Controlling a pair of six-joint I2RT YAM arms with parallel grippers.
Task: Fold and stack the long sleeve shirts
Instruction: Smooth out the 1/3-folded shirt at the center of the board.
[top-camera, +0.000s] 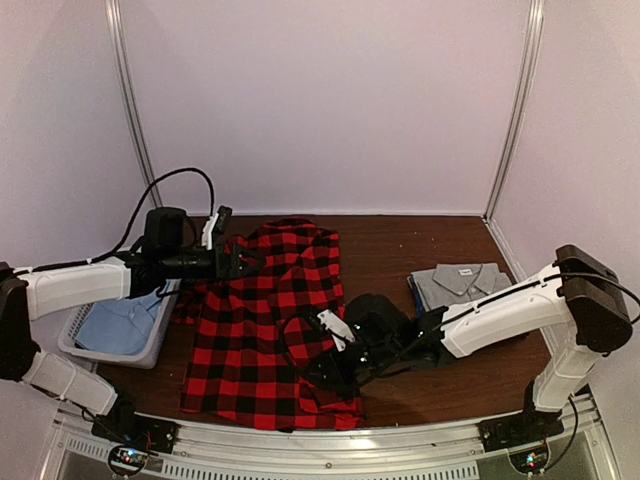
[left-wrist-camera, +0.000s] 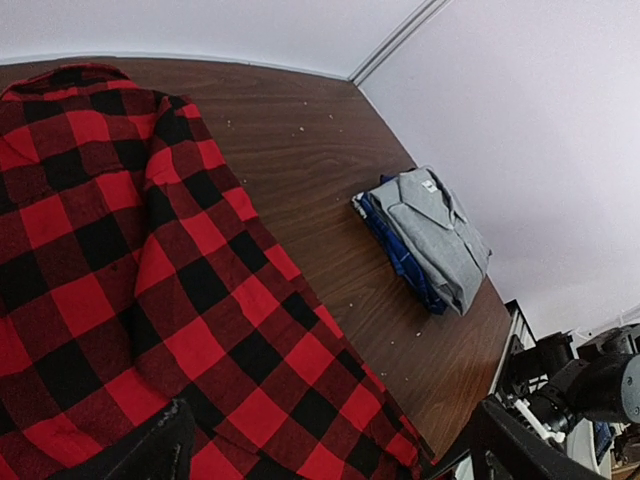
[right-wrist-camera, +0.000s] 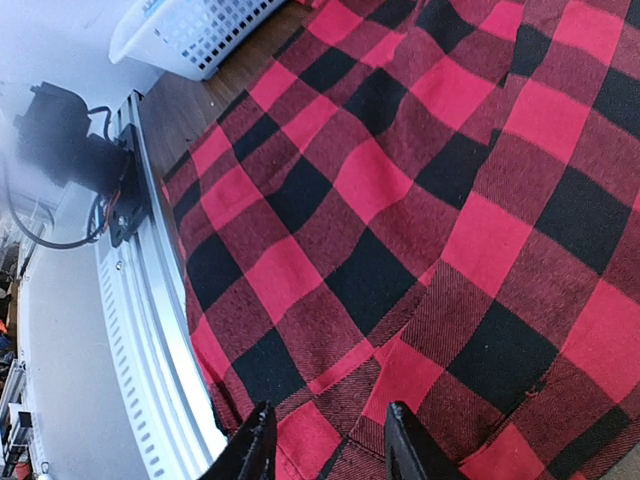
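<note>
Flannel shirt (top-camera: 240, 340) lies spread on the table (top-camera: 400, 250); left pincer (left-wrist-camera: 335, 445) and right pincer (right-wrist-camera: 328, 440) both gape.

No readable text. Grey shirt (left-wrist-camera: 432, 232), ahead of the left fingers (left-wrist-camera: 150, 452), has a white collar tag (left-wrist-camera: 428, 184): illegible.

Top view: high up, looking down over the whole table (top-camera: 400, 240). Left wrist: lifted a bit, facing across the plaid shirt (left-wrist-camera: 100, 250) toward the grey shirt (left-wrist-camera: 440, 240). Right wrist: way closer, staring down near the front rail (right-wrist-camera: 150, 340). Same plaid shirt in all three.
</note>
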